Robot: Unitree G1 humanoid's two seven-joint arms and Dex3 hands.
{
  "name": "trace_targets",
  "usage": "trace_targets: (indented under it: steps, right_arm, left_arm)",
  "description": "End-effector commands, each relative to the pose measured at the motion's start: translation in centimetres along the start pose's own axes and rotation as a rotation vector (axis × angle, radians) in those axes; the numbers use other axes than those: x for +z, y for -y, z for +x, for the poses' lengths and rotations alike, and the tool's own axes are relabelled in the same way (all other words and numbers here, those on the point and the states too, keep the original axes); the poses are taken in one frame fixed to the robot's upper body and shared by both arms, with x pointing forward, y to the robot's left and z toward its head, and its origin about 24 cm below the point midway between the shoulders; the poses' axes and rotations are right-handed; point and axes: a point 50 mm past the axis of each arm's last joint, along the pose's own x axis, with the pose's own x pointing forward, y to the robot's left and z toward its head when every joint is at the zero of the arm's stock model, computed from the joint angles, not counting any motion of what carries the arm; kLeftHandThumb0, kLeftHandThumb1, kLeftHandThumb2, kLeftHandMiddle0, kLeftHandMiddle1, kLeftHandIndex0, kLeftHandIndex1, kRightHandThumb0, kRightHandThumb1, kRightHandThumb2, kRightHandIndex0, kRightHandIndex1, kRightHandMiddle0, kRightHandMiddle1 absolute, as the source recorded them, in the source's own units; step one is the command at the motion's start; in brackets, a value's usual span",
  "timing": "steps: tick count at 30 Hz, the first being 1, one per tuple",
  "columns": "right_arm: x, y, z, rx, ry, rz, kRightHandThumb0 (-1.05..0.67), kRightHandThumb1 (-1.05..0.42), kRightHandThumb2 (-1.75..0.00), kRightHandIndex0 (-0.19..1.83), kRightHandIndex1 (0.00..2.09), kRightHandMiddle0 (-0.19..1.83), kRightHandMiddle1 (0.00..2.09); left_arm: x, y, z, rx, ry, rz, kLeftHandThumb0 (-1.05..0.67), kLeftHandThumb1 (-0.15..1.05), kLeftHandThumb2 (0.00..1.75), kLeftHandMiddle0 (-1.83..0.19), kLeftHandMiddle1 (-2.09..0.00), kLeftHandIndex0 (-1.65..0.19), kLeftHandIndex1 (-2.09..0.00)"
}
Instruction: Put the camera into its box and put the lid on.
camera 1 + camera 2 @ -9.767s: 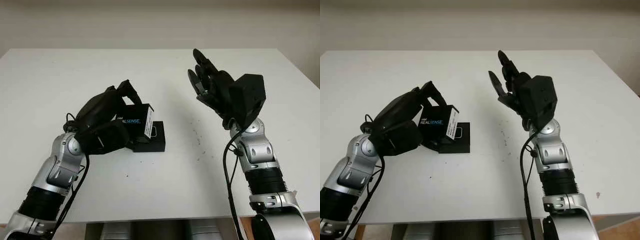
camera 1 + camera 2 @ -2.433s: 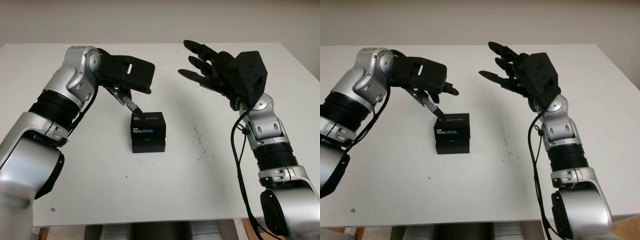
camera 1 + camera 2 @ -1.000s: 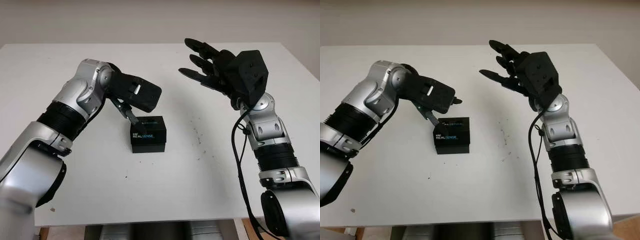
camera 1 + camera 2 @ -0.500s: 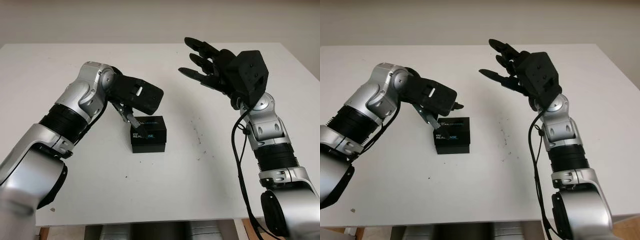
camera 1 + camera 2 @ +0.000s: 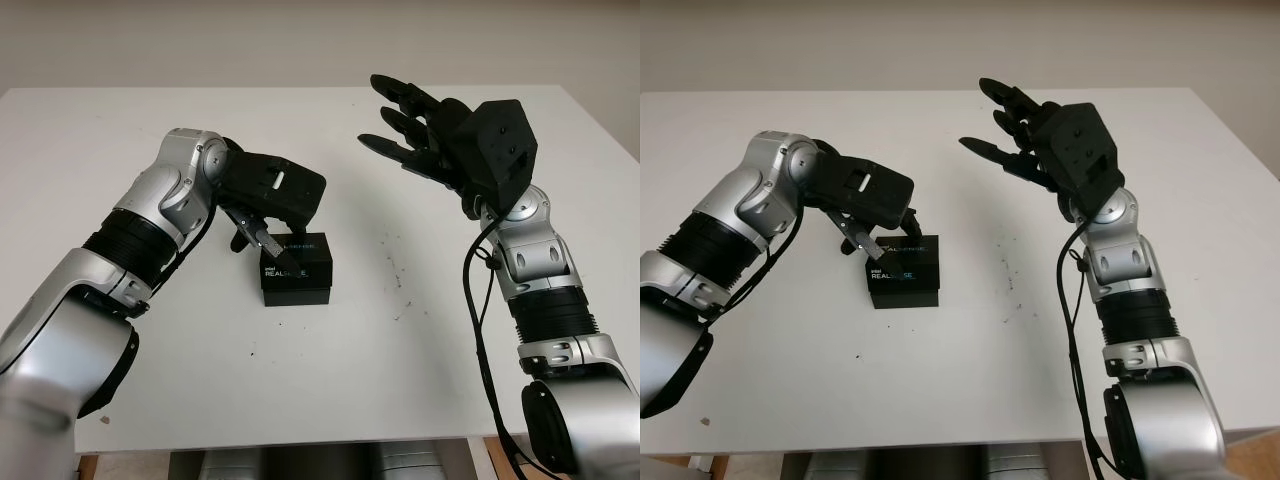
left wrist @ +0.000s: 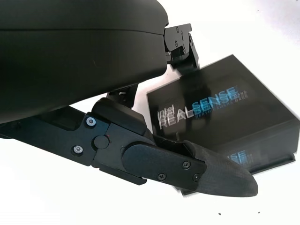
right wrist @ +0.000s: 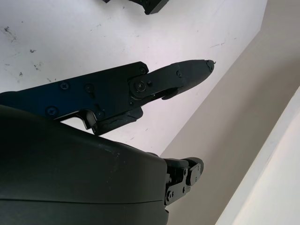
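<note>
The black camera box [image 5: 298, 278] stands mid-table with its "RealSense" lid [image 6: 211, 108] sitting on top of it, slightly askew over the base. My left hand [image 5: 262, 238] hovers over the box's left side. It is open, and one finger [image 6: 187, 164] lies across the lid's near-left edge. The lid hides the camera. My right hand [image 5: 400, 115] is open and raised in the air well to the right of the box, holding nothing.
The white table [image 5: 330, 360] carries a few small dark specks [image 5: 398, 285] to the right of the box. Its far edge meets a pale wall.
My left hand, which earlier gripped the tilted lid, has set it on the base, let go and risen a little, and a finger now reaches over the lid. The right hand stayed raised.
</note>
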Motion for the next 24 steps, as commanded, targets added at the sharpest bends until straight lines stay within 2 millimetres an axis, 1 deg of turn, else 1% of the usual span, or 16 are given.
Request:
trace_targets:
  steps: [1, 2, 4, 5, 6, 9, 10, 11, 13, 14, 15, 17, 19, 21, 22, 24]
  right_arm:
    - [0.3, 0.3, -0.2, -0.007, 0.020, -0.007, -0.69, -1.05, -0.09, 0.19, 0.05, 0.11, 0.20]
    - [0.2, 0.3, -0.1, -0.006, 0.022, -0.005, -0.69, -1.05, -0.09, 0.19, 0.05, 0.11, 0.20]
    - [0.2, 0.2, -0.1, -0.005, 0.023, -0.003, -0.69, -1.05, -0.09, 0.18, 0.05, 0.11, 0.20]
    - [0.2, 0.2, -0.1, -0.007, 0.021, -0.005, -0.69, -1.05, -0.09, 0.18, 0.05, 0.11, 0.20]
    - [0.2, 0.2, -0.2, -0.007, 0.019, -0.007, -0.69, -1.05, -0.09, 0.19, 0.06, 0.12, 0.21]
    - [0.1, 0.1, -0.2, -0.011, 0.015, 0.024, -0.68, -1.05, -0.08, 0.19, 0.06, 0.12, 0.21]
    - [0.1, 0.1, -0.2, -0.011, 0.014, 0.026, -0.68, -1.05, -0.08, 0.19, 0.06, 0.12, 0.21]
    - [0.1, 0.1, -0.3, -0.012, 0.010, 0.023, -0.68, -1.05, -0.08, 0.18, 0.05, 0.11, 0.21]
    - [0.1, 0.2, -0.3, -0.012, 0.007, 0.020, -0.68, -1.05, -0.09, 0.19, 0.05, 0.11, 0.21]
    - [0.0, 0.2, -0.4, -0.012, 0.006, 0.023, -0.68, -1.05, -0.09, 0.19, 0.05, 0.11, 0.21]
    - [0.0, 0.2, -0.4, -0.011, 0.005, 0.023, -0.68, -1.05, -0.09, 0.18, 0.05, 0.11, 0.21]
    - [0.0, 0.2, -0.4, -0.012, 0.002, 0.020, -0.67, -1.05, -0.09, 0.18, 0.05, 0.11, 0.20]
    - [0.0, 0.1, -0.4, -0.011, 0.001, 0.017, -0.68, -1.05, -0.09, 0.18, 0.05, 0.11, 0.20]
    - [0.0, 0.1, -0.4, -0.010, 0.002, 0.017, -0.67, -1.05, -0.09, 0.18, 0.05, 0.11, 0.19]
    - [0.1, 0.1, -0.4, -0.009, 0.002, 0.017, -0.67, -1.05, -0.09, 0.18, 0.05, 0.12, 0.19]
    - [0.1, 0.1, -0.4, -0.009, 0.002, 0.018, -0.68, -1.05, -0.09, 0.18, 0.05, 0.12, 0.19]
  left_arm:
    - [-0.1, 0.9, 0.5, -0.004, -0.020, 0.010, -1.05, 1.05, 0.16, -0.48, -2.09, 0.06, -2.07]
    - [0.0, 1.0, 0.5, 0.017, -0.030, 0.020, -1.05, 1.05, 0.15, -0.47, -2.09, 0.01, -2.08]
    - [0.2, 1.1, 0.6, 0.064, -0.046, 0.027, -1.05, 1.05, 0.13, -0.43, -2.09, 0.02, -2.09]
    - [0.2, 1.3, 0.6, 0.103, -0.053, 0.033, -1.04, 1.04, 0.11, -0.31, -2.09, 0.04, -2.09]
    - [0.3, 1.4, 0.6, 0.131, -0.058, 0.035, -1.03, 1.03, 0.08, -0.19, -2.09, 0.11, -1.95]
    - [0.5, 2.0, 0.7, 0.202, -0.077, 0.086, -1.00, 0.99, 0.05, -0.04, -2.09, 0.12, -1.76]
    - [0.6, 2.3, 0.6, 0.223, -0.075, 0.123, -1.01, 1.01, 0.06, 0.07, -2.06, 0.16, -1.49]
    - [0.7, 2.5, 0.5, 0.233, -0.072, 0.162, -1.01, 1.02, 0.06, 0.13, -1.99, 0.18, -1.30]
    - [0.8, 2.9, 0.4, 0.242, -0.056, 0.199, -1.00, 1.03, 0.06, 0.18, -1.75, 0.18, -1.13]
    - [0.8, 3.1, 0.4, 0.245, -0.045, 0.205, -0.99, 1.04, 0.06, 0.19, -1.76, 0.15, -1.19]
    - [0.9, 3.2, 0.3, 0.243, -0.037, 0.210, -0.99, 1.03, 0.06, 0.19, -1.89, 0.16, -1.38]
    - [1.1, 3.3, 0.2, 0.234, -0.017, 0.227, -0.98, 1.04, 0.06, 0.19, -2.05, 0.16, -1.60]
    - [1.1, 3.4, 0.1, 0.227, -0.009, 0.228, -0.98, 1.04, 0.06, 0.18, -2.09, 0.14, -1.69]
    - [1.2, 3.5, 0.1, 0.229, 0.002, 0.220, -0.98, 1.04, 0.06, 0.19, -2.09, 0.16, -1.67]
    - [1.2, 3.5, 0.1, 0.232, 0.008, 0.215, -0.97, 1.04, 0.05, 0.18, -2.09, 0.13, -1.69]
    - [1.2, 3.5, 0.0, 0.243, 0.018, 0.196, -0.97, 1.03, 0.05, 0.19, -2.04, 0.15, -1.67]
